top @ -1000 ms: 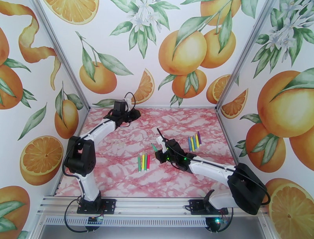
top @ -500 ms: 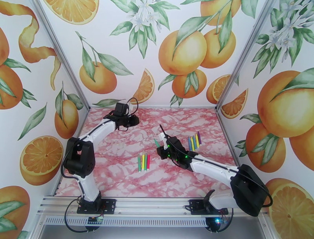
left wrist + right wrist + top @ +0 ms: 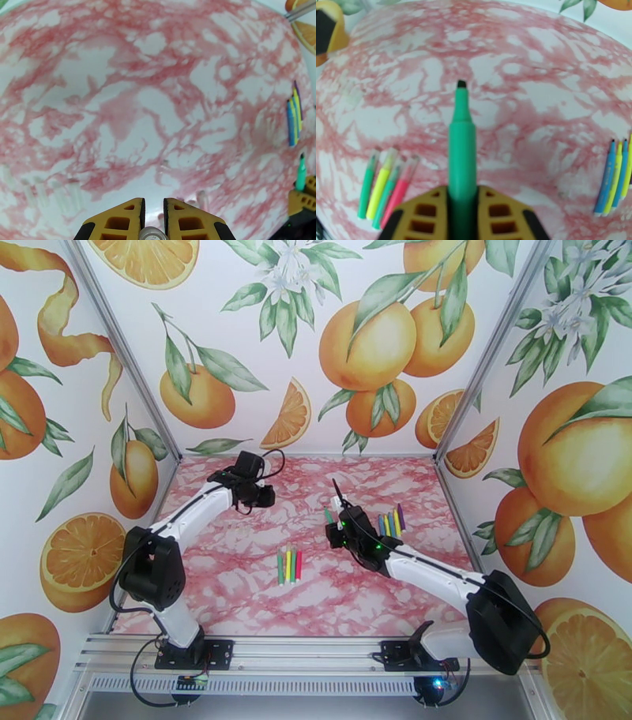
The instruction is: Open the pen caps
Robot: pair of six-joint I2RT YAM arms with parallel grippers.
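Note:
My right gripper (image 3: 462,194) is shut on a green pen (image 3: 461,130) that points forward with its dark tip bare; in the top view this gripper (image 3: 335,530) hangs over mid-table with the green pen (image 3: 328,516). A small clear pen cap (image 3: 153,235) sits between the shut yellow fingers of my left gripper (image 3: 153,203), which hovers over the far left of the table (image 3: 263,496). Several capped pens (image 3: 385,185), green, yellow and red, lie in a row at centre (image 3: 288,565). A row of uncapped pens (image 3: 612,179) lies to the right (image 3: 389,523).
The pink marbled table (image 3: 237,587) is enclosed by orange-print walls on three sides. Several clear caps (image 3: 39,191) lie blurred on the table at the lower left of the left wrist view. The row of capped pens lies between the two arms.
My right arm has carried the green pen forward and to the right, towards the uncapped row. My left gripper has come a little nearer. Both stay shut.

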